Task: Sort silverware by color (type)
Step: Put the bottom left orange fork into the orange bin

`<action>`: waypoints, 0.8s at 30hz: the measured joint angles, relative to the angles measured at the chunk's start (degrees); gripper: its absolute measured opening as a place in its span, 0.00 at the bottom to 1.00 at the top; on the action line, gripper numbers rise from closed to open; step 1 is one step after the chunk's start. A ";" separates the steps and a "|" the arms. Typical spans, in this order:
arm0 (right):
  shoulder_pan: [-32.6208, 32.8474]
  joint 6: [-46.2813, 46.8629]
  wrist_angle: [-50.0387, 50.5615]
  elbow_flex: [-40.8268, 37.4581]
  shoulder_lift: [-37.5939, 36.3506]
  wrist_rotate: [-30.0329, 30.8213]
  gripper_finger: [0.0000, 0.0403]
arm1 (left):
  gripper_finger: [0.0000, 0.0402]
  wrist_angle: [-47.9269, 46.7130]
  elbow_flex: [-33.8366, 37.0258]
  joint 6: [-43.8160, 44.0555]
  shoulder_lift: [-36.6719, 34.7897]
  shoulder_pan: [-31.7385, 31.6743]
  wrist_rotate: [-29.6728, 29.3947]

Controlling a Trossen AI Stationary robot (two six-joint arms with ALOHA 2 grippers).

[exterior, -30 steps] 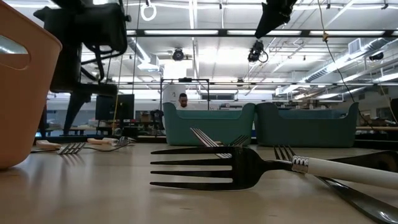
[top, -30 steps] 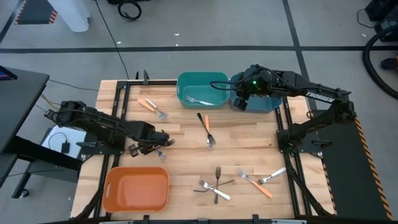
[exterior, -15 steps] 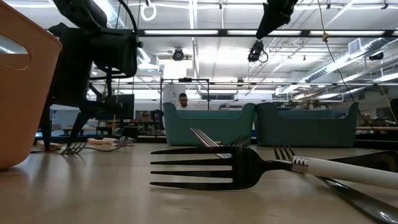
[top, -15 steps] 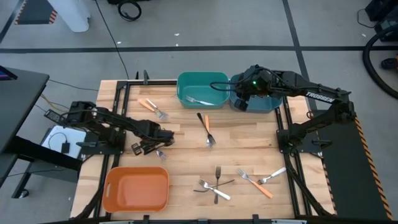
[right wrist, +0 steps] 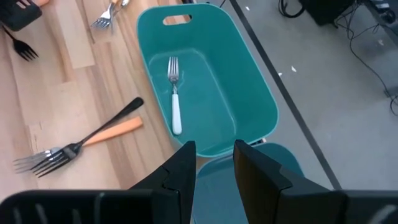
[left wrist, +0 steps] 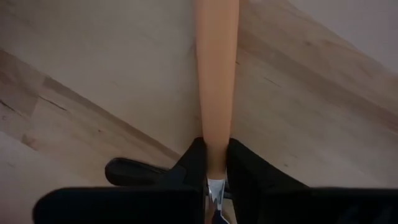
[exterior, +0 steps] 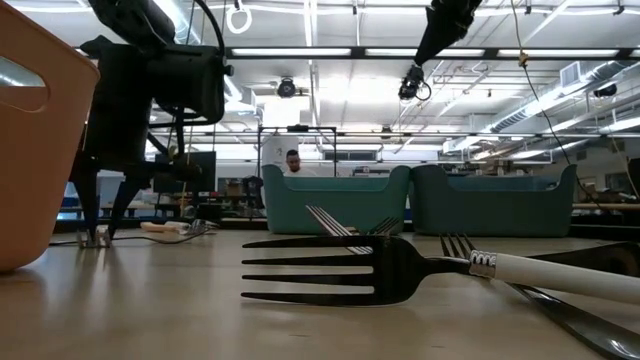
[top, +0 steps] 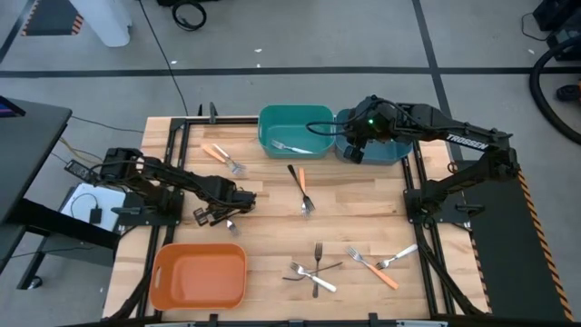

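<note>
My left gripper [top: 229, 207] stands low over the wood near the table's left side, fingers pointing down, shut on an orange-handled fork [left wrist: 216, 74]. It also shows in the low view [exterior: 100, 235], reaching down to the tabletop. My right gripper [top: 354, 150] is open and empty above the two teal bins, where they meet. A white-handled fork [right wrist: 175, 93] lies flat in the left teal bin [top: 272, 118]. Other forks lie flat on the table: an orange one [top: 222, 156] at the far left, and an orange and a black one [top: 304, 189] in the middle. My left gripper pinches the orange handle between its two fingers [left wrist: 193, 163], at the end [left wrist: 215, 160] where the metal neck [left wrist: 215, 186] begins. The fingers come from above and lie across the fork. The handle runs out past the fingertips low over the wood; I cannot tell whether it is lifted.
An orange bin [top: 200, 275] stands at the near left corner, close to my left gripper. A second teal bin [top: 390, 150] stands at the far right. Several forks [top: 313, 270] lie crossed near the front edge, with an orange one [top: 372, 266] and a white one [top: 399, 256] beside them.
My left gripper has come down to the tabletop onto the orange-handled fork and has moved a little toward the table's right edge. My right gripper has kept still.
</note>
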State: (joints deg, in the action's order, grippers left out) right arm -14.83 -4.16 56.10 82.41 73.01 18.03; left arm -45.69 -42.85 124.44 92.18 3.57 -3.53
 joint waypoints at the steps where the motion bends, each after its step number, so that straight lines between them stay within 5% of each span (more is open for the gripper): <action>1: 0.00 -0.37 -0.05 0.00 0.00 0.06 0.28 | 0.11 0.08 -0.04 -0.56 0.00 0.00 -0.05; 13: -1.93 -0.57 -0.31 0.00 0.00 0.31 0.28 | 0.11 -7.83 -11.61 -15.23 -3.14 -0.04 -9.81; 24: -6.07 0.65 0.37 0.00 0.00 0.34 0.28 | 0.15 -22.23 -41.28 -66.98 -7.30 5.55 -7.88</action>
State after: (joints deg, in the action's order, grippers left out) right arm -20.90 -3.51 56.47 82.41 73.01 18.37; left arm -67.92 -84.13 57.46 84.88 9.12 -11.41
